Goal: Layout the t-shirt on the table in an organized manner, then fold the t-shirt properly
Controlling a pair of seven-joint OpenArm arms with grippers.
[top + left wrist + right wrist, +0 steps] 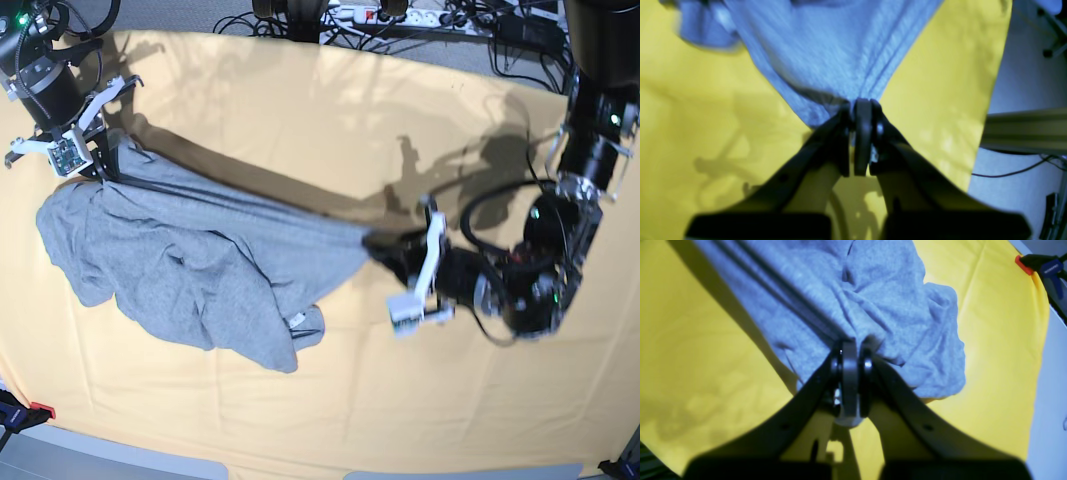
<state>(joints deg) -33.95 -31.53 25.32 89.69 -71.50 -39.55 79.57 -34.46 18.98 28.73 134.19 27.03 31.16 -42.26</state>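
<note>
- The t-shirt (200, 270) hangs stretched across the table's (330, 120) left half, bunched and drooping along its near side
- Left gripper (862, 110) pinches one corner; right gripper (853, 353) pinches the far-left corner
- Judgement: keep the edge taut, lower evenly so folds drop flat
- Open cloth lies right and near; a clamp (1037, 266) marks the edge

Bare table (330, 130) surrounds the stretched t-shirt (200, 260) (corner clamp (1040, 268)).

A robotics lab: tangled black cables and a white power strip (395, 14) crowd the frame's top edge.
</note>
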